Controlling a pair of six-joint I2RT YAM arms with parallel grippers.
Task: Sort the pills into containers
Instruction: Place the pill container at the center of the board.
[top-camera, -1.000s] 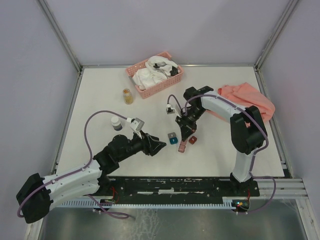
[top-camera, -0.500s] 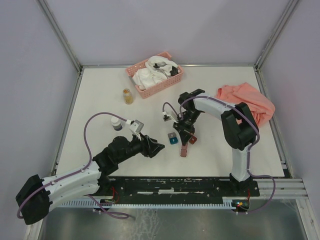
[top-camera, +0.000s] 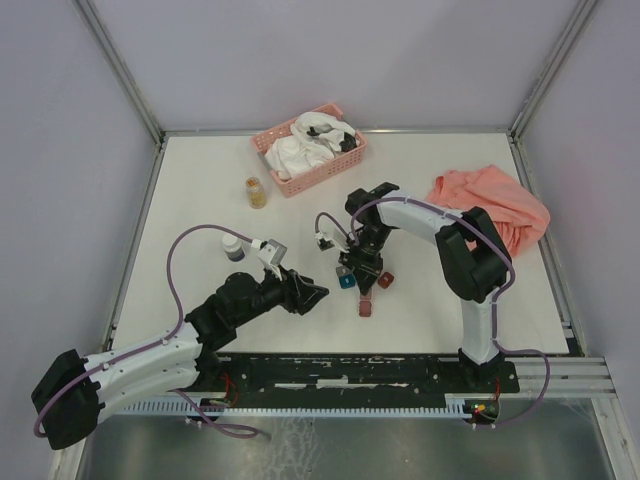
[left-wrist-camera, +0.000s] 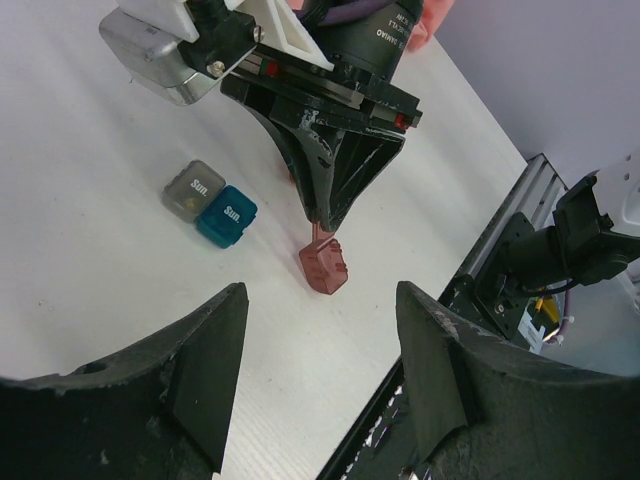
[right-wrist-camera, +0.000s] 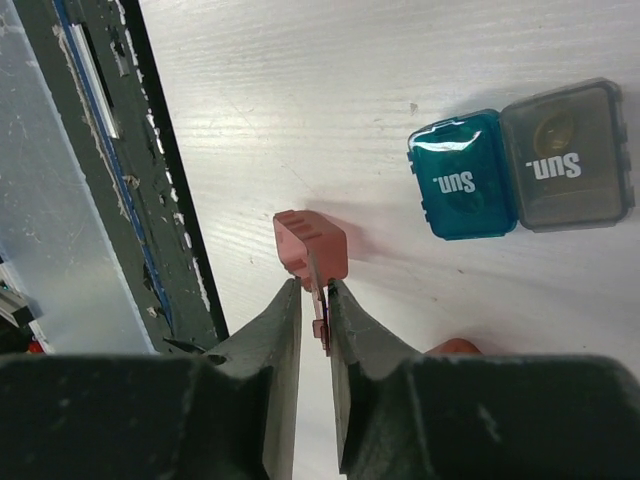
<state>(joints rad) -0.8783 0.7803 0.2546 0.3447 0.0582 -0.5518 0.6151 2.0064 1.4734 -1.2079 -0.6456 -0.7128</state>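
The pills show as a golden mass in a clear jar (top-camera: 257, 192) at the back left. Four containers lie mid-table: grey (top-camera: 345, 270) and teal (top-camera: 347, 281) side by side, one dark red (top-camera: 385, 281), and another dark red one (top-camera: 366, 306) lying on the table with its lid up. My right gripper (right-wrist-camera: 315, 285) points down over that container (right-wrist-camera: 310, 240). Its thin lid stands between the jaws, which are a narrow gap apart. My left gripper (left-wrist-camera: 320, 310) is open and empty, just left of the containers and aimed at the red one (left-wrist-camera: 323, 266).
A pink basket (top-camera: 308, 150) of white cloths stands at the back. A salmon cloth (top-camera: 490, 205) lies at the right. A small dark white-capped jar (top-camera: 233, 247) stands by the left arm. The black front rail (top-camera: 350, 370) runs close in front of the red container.
The right arm came down and set the dark red container on the table. Its jaws eased slightly apart around the lid. The left arm stayed put.
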